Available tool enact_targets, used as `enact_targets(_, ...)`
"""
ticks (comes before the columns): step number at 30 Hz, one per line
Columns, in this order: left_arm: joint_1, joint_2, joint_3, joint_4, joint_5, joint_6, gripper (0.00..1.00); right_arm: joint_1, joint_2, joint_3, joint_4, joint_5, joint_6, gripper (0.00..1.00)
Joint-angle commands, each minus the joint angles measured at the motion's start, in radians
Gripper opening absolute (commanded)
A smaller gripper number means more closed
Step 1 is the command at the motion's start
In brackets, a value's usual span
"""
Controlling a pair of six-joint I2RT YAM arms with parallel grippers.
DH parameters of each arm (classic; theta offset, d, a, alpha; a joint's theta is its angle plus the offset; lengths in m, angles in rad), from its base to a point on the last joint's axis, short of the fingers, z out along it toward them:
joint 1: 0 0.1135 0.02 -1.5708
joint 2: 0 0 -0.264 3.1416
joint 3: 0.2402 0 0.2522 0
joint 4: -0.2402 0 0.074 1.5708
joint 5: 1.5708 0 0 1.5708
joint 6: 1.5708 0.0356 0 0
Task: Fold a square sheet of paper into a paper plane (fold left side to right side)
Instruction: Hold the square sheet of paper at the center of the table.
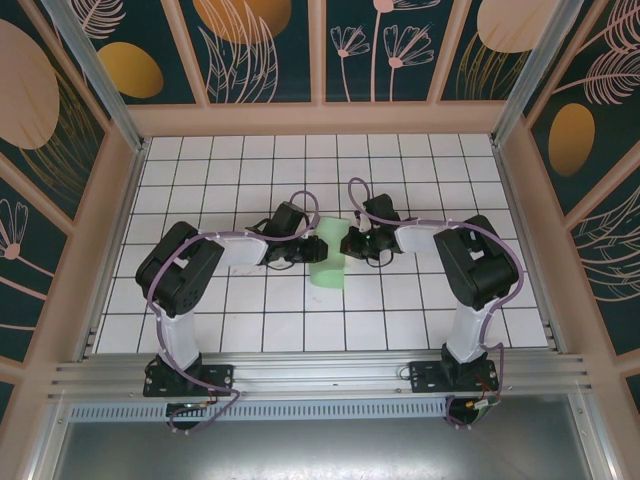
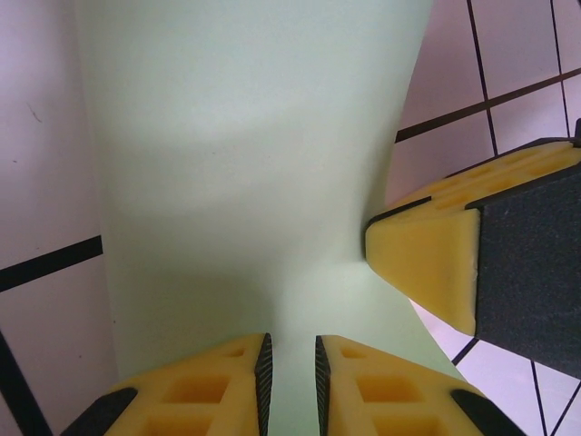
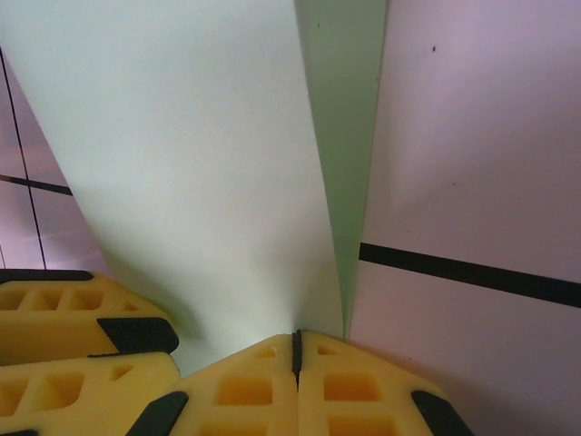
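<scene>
We see the sheet of paper [image 1: 327, 270] near the middle of the bench [image 1: 250, 322], between the two arms, which reach in from either side and come close together over its middle. From above it looks like a narrow, upright green shape, bowed rather than flat.

The right tool [image 1: 346, 244] has its fingers pressed together, and in its own wrist view the right tool [image 3: 296, 341] pinches the edge of the sheet of paper [image 3: 182, 163]. There a pale upper layer rises away from a darker green strip lying against the bench [image 3: 472, 136].

The left tool [image 1: 310, 246] sits just beside it. In its wrist view the left tool [image 2: 292, 352] has its fingers a narrow slit apart, and the sheet of paper [image 2: 245, 163] shows through that slit. We cannot tell whether the pads touch it. The paper curves upward ahead of them, over the tiled bench [image 2: 36, 136]. One yellow finger [image 2: 427, 263] of the right tool touches the paper's right edge.
</scene>
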Motion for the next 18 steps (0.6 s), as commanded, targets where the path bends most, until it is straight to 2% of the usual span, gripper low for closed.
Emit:
enact_targets(1,-0.001,0.015,-0.023,-0.006,-0.016,0.004,0.22,0.008,0.044,-0.003,-0.067,0.035,-0.026,0.05)
enact_targets(12,-0.007,0.035,-0.052,-0.011,-0.036,0.002,0.22,-0.03,-0.101,0.078,-0.019,-0.02,-0.057,0.05)
enact_targets(18,-0.008,0.037,-0.054,-0.011,-0.043,0.002,0.21,-0.031,-0.007,0.151,0.025,-0.071,-0.029,0.05)
